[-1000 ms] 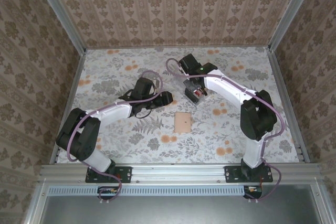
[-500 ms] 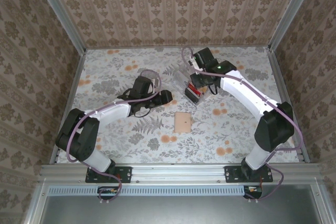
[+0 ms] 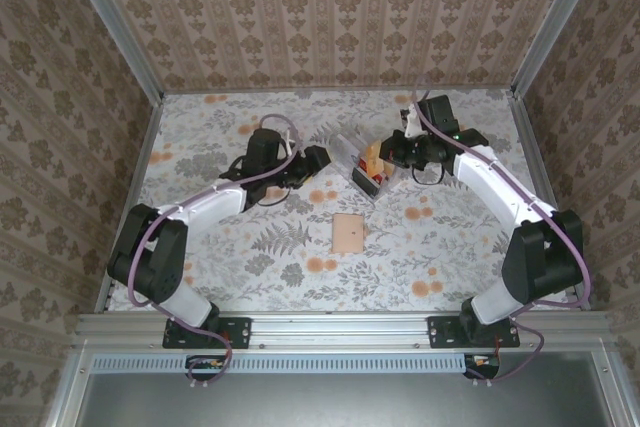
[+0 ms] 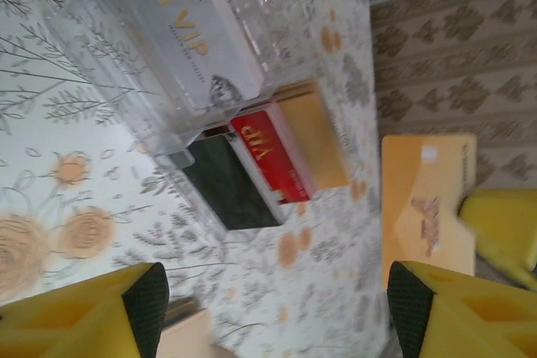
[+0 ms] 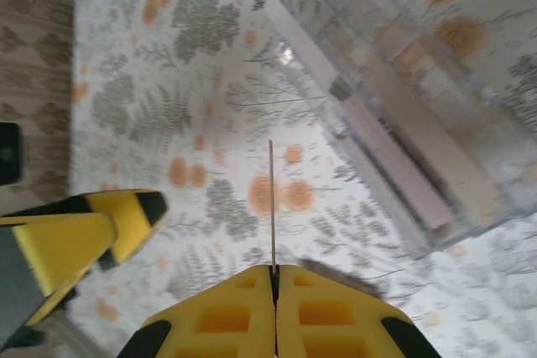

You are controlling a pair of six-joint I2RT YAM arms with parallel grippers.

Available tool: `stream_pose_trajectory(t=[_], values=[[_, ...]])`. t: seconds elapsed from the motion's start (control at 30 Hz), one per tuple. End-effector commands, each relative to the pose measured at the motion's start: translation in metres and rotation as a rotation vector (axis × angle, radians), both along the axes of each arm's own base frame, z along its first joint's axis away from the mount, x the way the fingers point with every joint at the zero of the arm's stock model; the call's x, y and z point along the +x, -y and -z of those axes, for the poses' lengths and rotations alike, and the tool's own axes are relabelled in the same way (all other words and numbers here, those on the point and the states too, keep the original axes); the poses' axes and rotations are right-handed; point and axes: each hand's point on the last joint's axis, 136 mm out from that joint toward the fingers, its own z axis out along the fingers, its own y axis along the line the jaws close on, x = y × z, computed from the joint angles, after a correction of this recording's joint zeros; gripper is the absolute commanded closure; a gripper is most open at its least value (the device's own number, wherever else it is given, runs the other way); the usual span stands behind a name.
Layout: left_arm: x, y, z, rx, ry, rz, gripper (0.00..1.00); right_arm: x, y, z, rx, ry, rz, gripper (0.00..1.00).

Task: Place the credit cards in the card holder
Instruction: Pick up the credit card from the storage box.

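The right tool point(image 5: 274, 278) is pinching the orange-yellow card point(image 4: 426, 199) with its jaws fully closed on one long edge. It is carrying the card edge-on above the card holder point(image 4: 277, 6) at the centre of the top view, probably to hand it to the left tool. The left tool point(image 4: 277, 303) is hanging just left of the holder, jaws standing wide and gripping nothing, likely waiting to take the card. The holder is already carrying a white card point(image 4: 197, 48), a red card point(image 4: 273, 153) and what seem to be two more (the blur is making their colours hard to call). A tan wallet point(image 3: 347, 233) is lying below centre, well apart. The worktop point(image 3: 250, 277) is wearing a floral print, and patterned walls point(image 3: 330, 17) are enclosing it.
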Motion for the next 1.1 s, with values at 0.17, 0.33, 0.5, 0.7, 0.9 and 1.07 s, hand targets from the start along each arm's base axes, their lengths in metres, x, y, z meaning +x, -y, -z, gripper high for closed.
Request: stream_pose_trajectory(t=[0.17,0.33,0.5,0.7,0.9,1.07], values=[[-0.003,0.007,-0.036,-0.073,-0.034,-0.008,0.24,-0.016,-0.026,-0.022,0.276,-0.085,0.090,0.93],[-0.015,0.019,-0.045,-0.165,0.014,0.075,0.26,-0.027,-0.030,-0.028,0.299,0.031,0.092,0.93],[-0.039,0.032,-0.053,-0.135,0.042,0.142,0.26,-0.054,-0.038,-0.034,0.313,0.053,0.059,0.91],[-0.052,0.035,-0.048,-0.163,0.059,0.099,0.27,-0.068,-0.041,-0.031,0.388,0.046,0.064,0.92],[-0.058,0.046,-0.055,-0.221,0.065,0.140,0.43,-0.067,-0.043,-0.030,0.411,0.041,0.062,0.92],[-0.059,0.046,-0.054,-0.219,0.064,0.151,0.46,-0.061,-0.049,-0.028,0.461,0.026,0.067,0.92]])
